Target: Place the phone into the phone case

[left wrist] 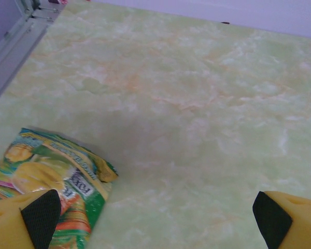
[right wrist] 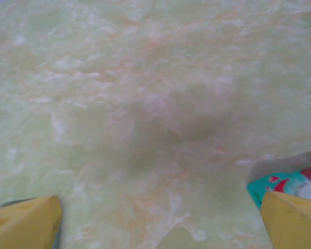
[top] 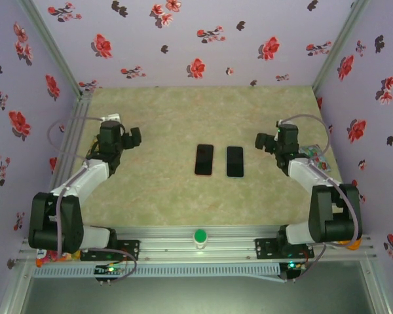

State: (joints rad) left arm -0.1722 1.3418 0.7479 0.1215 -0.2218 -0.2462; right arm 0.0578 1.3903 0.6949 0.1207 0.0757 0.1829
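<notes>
Yellow-tipped and spread wide on the left gripper (left wrist: pixel 155 220), black pads turned inward, nothing between them. Same story on the right gripper (right wrist: pixel 158 223): parted wide, holding nothing. From above, both arms folded back, elbows low by the front rail, wrists raised and angled in toward the middle. Hovering out at either side, well apart from each other.

Dead centre between them, two dark flat slabs lying side by side, close but not touching: black rectangle with a pinkish rim (top: pixel 204 159) on the left, plain black rectangle (top: pixel 234 161) on the right. Phone and case, no telling one from the other at this size. Well clear of both grippers.

Cut off at the lower left of the left wrist view, a crinkly green and yellow snack packet (left wrist: pixel 57 181), partly behind a fingertip. Beside the right arm's finger, a teal and red packet corner (right wrist: pixel 290 184), print unreadable.

Underneath it all, pale green marbled tabletop (top: pixel 164 190) with faint orange veins. Round green button (top: pixel 200 235) on the aluminium front rail (top: pixel 157 247). Lilac walls (top: pixel 183 39) with red and black flowers on three sides.
</notes>
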